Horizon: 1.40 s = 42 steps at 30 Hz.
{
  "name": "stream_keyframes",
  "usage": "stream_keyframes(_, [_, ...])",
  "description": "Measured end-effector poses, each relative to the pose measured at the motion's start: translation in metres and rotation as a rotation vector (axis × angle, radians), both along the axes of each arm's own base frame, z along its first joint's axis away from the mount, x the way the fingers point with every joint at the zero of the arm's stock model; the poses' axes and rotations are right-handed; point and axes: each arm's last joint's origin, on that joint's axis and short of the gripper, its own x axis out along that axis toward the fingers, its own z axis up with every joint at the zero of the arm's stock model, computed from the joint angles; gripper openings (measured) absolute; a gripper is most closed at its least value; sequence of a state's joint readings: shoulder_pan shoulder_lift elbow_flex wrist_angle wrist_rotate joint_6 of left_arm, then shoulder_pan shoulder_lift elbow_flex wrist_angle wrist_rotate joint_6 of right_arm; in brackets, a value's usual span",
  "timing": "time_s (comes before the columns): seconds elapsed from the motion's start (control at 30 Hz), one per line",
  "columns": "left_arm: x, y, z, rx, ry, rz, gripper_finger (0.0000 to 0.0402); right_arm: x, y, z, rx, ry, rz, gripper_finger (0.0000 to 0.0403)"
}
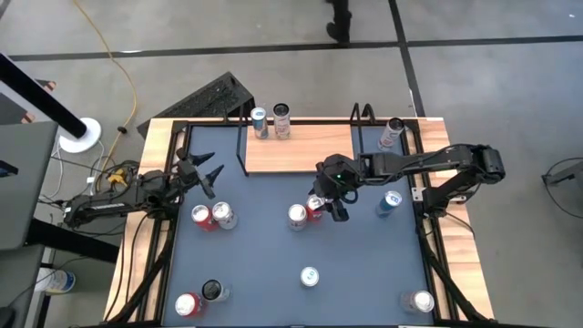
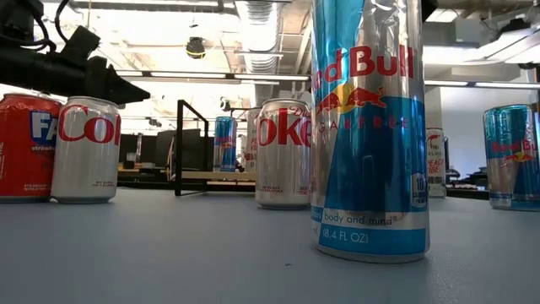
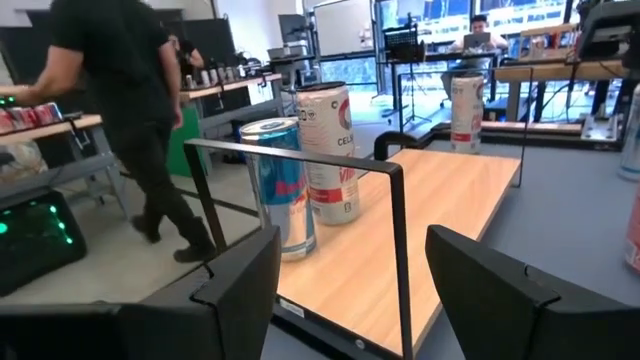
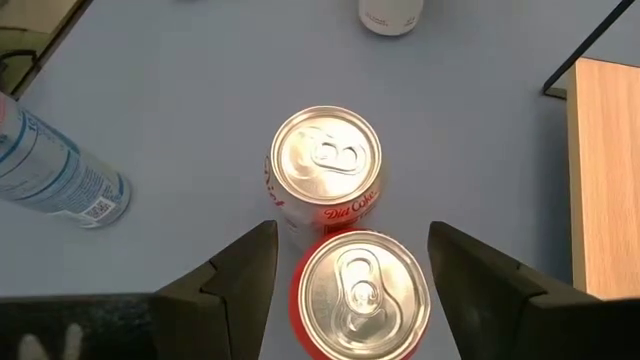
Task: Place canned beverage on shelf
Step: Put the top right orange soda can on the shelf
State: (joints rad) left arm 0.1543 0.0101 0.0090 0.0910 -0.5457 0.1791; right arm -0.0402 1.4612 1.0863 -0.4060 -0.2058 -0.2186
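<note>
The shelf (image 1: 296, 148) is a light-wood board with black wire side frames at the table's far middle. A blue-silver can (image 1: 260, 121) and a white can (image 1: 281, 118) stand on its far left part. A red can (image 4: 365, 295) stands upright on the blue tabletop, beside a silver Diet Coke can (image 4: 325, 165). My right gripper (image 1: 335, 208) hangs slanting over the red can, open, one finger on either side of its top (image 4: 352, 238), and I see no touch. My left gripper (image 1: 205, 169) waits open near the shelf's left frame (image 3: 350, 250), holding nothing.
Several more cans stand or lie about the table: a red one and a Coke (image 1: 211, 216) at the left, a Red Bull (image 1: 390, 202) at the right, one near the middle (image 1: 310, 276), others near the front corners. A person (image 3: 130, 110) walks beyond the table.
</note>
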Motion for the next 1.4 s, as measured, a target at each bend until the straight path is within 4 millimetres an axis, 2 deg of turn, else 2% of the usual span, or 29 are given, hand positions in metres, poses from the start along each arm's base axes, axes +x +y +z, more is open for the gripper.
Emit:
stream_keyframes(0.33, [0.000,0.000,0.000,-0.003,-0.001,0.000,0.0240,0.005,-0.002,-0.008,-0.033,0.028,-0.044,0.0253])
stream_keyframes(1.0, [0.000,0.000,-0.001,0.000,0.003,0.000,0.0240,0.001,-0.004,-0.020,-0.063,0.094,-0.112,0.0254])
stream_keyframes(1.4, [0.000,0.000,-0.001,-0.006,-0.002,-0.001,0.0240,0.001,0.003,-0.020,-0.075,0.091,-0.117,0.0272])
